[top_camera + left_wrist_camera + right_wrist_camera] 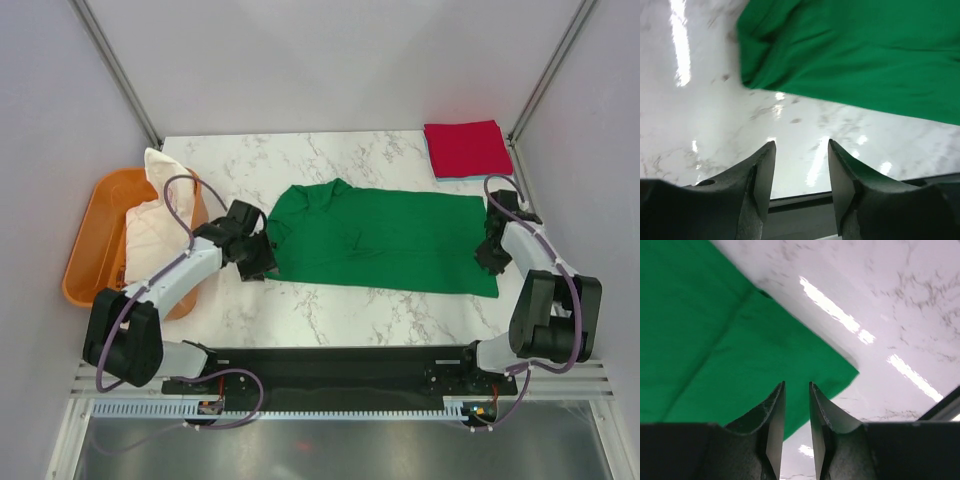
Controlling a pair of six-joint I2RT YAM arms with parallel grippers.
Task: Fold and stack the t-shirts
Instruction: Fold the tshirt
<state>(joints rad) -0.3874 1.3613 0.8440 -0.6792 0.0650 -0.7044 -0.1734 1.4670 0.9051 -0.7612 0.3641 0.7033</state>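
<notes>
The green t-shirt [385, 240] is spread lengthwise across the middle of the worktop [300, 310], apparently already folded into a long band. Its matte knit is lightly creased and bunched at the collar end. A red t-shirt [463, 147] is folded square at the far right corner, with a pale blue edge beneath. Cream cloth [150, 215], probably another tee, is left heaped in the orange tub [85, 255]. The left fingers [766, 162] are held apart and empty beside the collar end. The right fingers [777, 405] are narrowly parted, gripping nothing, over the hem corner.

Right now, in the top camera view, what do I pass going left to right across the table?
Orange tub → left pincer → green t-shirt → right pincer.
</notes>
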